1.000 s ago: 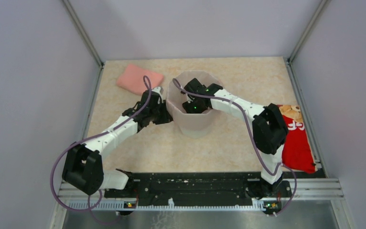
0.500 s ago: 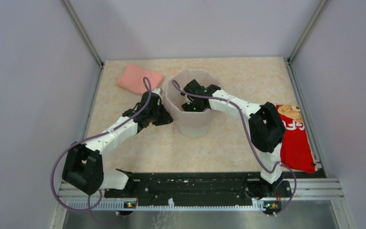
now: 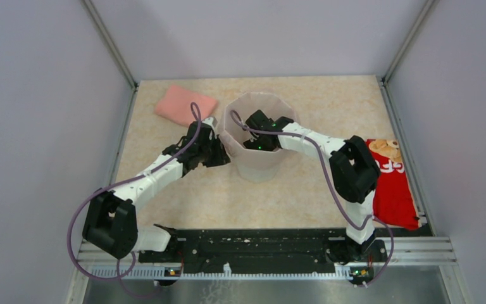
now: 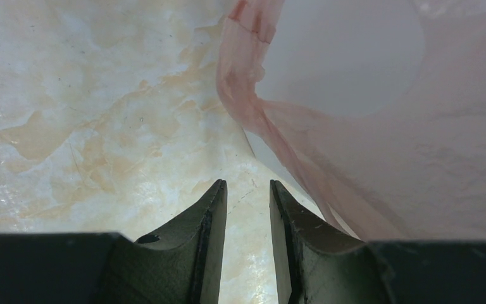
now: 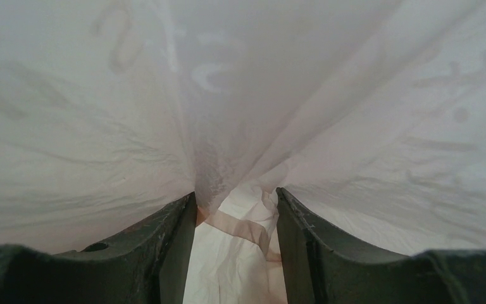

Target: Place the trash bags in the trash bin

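Beige marbled table (image 3: pixel 291 196) bears the trash bin (image 3: pixel 257 168), pink cloth (image 3: pixel 185 104), red packet (image 3: pixel 395 193).

A beige, marbled worktop (image 3: pixel 329 101) fills the floor of a boxed-in bay. Plain, pale lavender-grey walls close it in: a back wall (image 3: pixel 259 38), a left wall (image 3: pixel 31 126) and a right wall (image 3: pixel 462 126). Slanting metal posts (image 3: pixel 111 47) rise from the far corners. A silver rail (image 3: pixel 411 248) and a black plate (image 3: pixel 259 244) run along the near edge. The light is soft and even.
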{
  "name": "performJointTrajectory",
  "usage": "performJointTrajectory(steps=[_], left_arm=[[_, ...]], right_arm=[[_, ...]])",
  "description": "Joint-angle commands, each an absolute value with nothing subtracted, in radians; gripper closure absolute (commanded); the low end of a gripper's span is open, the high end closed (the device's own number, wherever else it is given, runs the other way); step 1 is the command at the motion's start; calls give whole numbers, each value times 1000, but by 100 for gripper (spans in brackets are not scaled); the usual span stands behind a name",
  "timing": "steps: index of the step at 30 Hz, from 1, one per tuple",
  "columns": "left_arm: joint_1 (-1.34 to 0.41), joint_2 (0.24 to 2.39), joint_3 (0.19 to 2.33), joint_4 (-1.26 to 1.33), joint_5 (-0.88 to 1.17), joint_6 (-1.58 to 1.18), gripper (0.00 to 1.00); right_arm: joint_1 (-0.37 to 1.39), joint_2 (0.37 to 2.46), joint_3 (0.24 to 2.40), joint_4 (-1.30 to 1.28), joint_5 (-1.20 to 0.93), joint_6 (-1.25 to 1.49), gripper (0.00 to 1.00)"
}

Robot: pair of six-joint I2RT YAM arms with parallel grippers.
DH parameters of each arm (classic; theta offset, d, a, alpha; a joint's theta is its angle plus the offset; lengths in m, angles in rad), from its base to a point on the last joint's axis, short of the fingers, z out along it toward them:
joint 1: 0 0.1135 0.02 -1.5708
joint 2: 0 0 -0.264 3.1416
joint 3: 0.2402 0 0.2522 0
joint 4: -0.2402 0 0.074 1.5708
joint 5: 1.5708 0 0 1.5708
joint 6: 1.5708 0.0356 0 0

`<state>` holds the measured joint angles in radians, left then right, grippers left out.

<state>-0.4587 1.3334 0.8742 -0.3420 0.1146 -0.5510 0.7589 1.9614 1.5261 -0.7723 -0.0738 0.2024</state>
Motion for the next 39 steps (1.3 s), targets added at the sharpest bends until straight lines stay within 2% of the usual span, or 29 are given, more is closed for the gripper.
performJointTrajectory(steps=[1,22,39], left_arm=[[-455,1318,893,-324,126,-547,62],[-454,1267,899,-339,124,-546,62],[-454,1230,909,-363,110,-536,61]], right_arm=[[750,1970,1487,-751,-76,212,52],[750,2088,1648,-940,-122,195,52],[750,2096,1643,-975,-136,183,51]])
